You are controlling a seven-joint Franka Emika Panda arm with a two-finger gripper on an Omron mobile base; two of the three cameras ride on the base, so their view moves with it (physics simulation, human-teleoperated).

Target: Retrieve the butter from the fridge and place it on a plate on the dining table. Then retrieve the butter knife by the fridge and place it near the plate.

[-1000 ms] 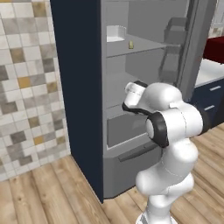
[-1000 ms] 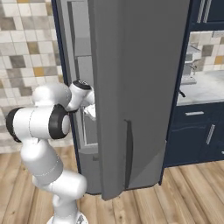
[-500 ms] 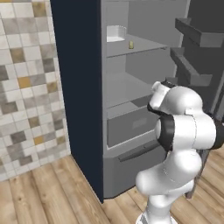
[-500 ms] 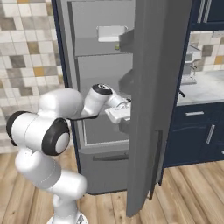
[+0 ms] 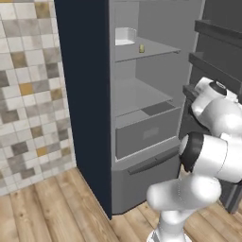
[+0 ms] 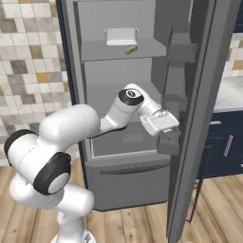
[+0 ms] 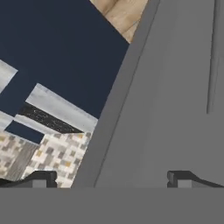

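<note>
The grey fridge (image 5: pixel 156 80) stands with its door (image 6: pixel 209 95) swung wide. On its upper shelf lies the butter (image 5: pixel 141 48), a small olive-yellow stick (image 6: pixel 131 49), next to a white container (image 6: pixel 121 36). My gripper (image 6: pixel 163 124) hovers at the inner side of the door, by the door shelves, well below and to the right of the butter. In the hand view my gripper (image 7: pixel 111 179) is open, its fingertips (image 7: pixel 41 178) far apart, with nothing between them and the door's grey edge ahead. The plate, the dining table and the butter knife are out of view.
A grey drawer (image 5: pixel 146 134) sits under the fridge's bare middle shelf. A navy side panel (image 5: pixel 82 94) and a tiled wall (image 5: pixel 28 94) stand to the left. Navy cabinets (image 6: pixel 228 142) under a marble counter (image 6: pixel 230 92) lie past the door. The floor is wood.
The fridge door has swung from nearly shut to wide open. My arm has swept to the right along with it, and the butter's shelf has come into full view.
</note>
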